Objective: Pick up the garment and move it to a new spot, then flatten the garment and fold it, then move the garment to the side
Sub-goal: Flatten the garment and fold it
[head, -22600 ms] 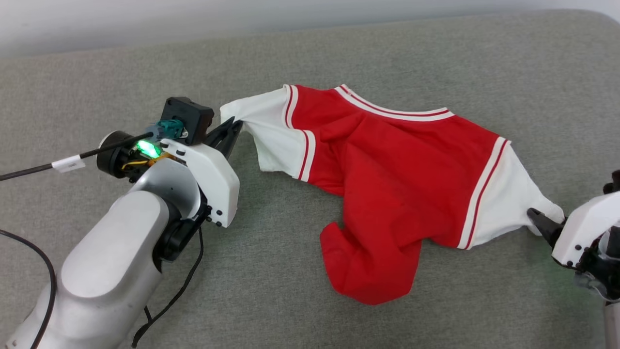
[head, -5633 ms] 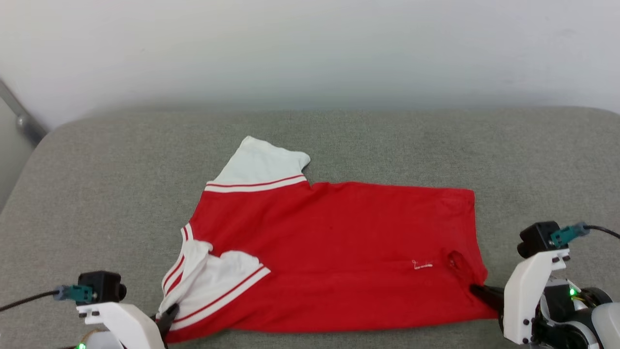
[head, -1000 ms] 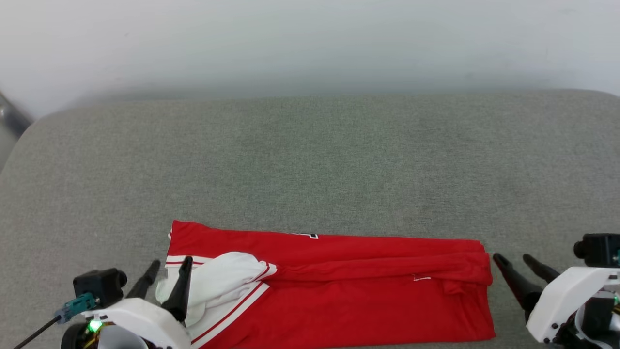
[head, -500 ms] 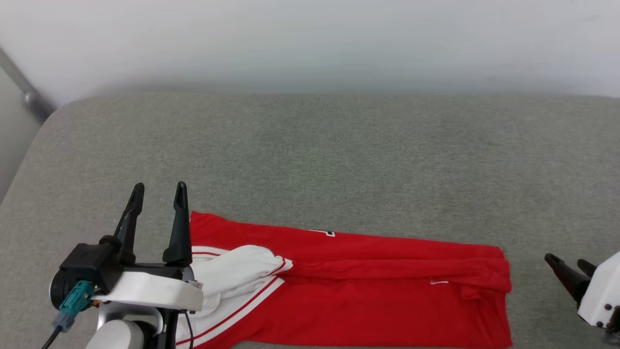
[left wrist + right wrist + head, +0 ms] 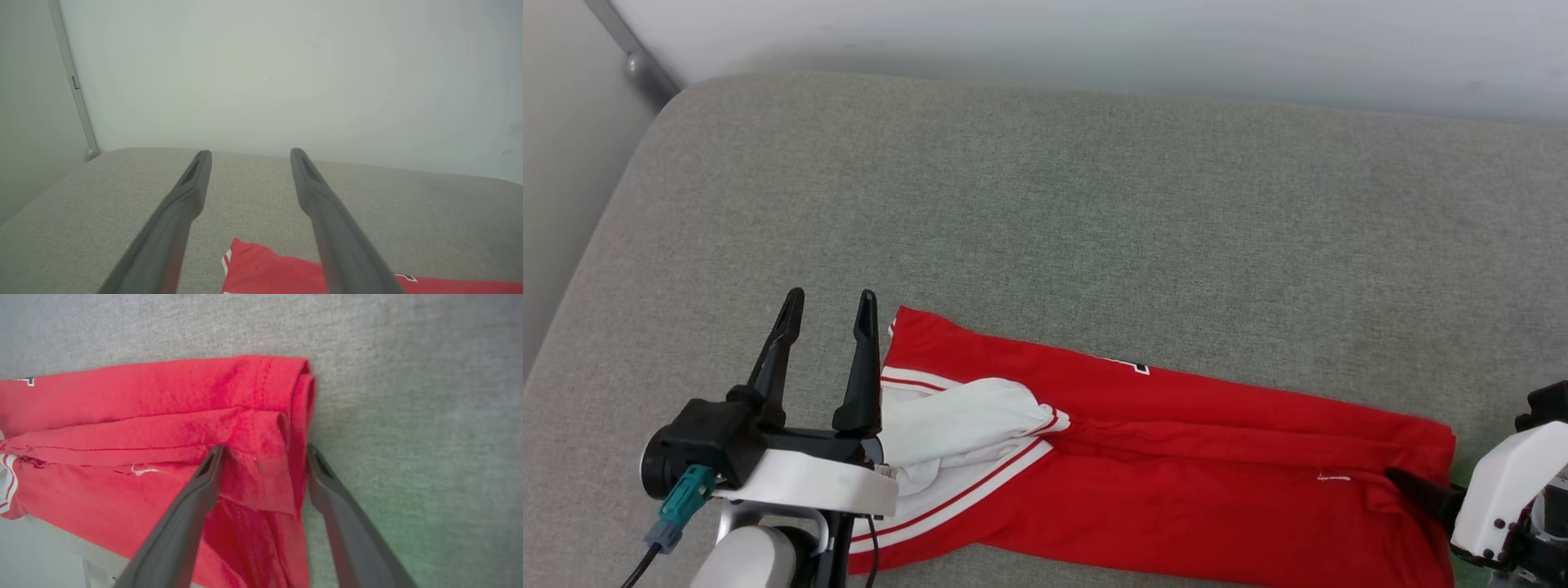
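Note:
The garment lies folded into a long red strip across the near part of the grey cushion, with a white sleeve bunched on its left end. My left gripper stands open just left of that end, above the cushion, with nothing between its fingers. In the left wrist view the left gripper points toward the wall, with the garment's corner below it. My right gripper is open and straddles the right hem of the garment: one finger is over the red cloth, the other beside the edge. The right gripper sits at the strip's right end.
The grey cushion stretches wide beyond the garment, up to a pale wall. A metal rail runs down at the far left corner. The cushion's left edge drops off near my left arm. A cable hangs from the left wrist.
The head camera has turned left and down. My left gripper has lifted off the sleeve and moved forward beside the garment's left end. My right gripper has moved in over the right hem.

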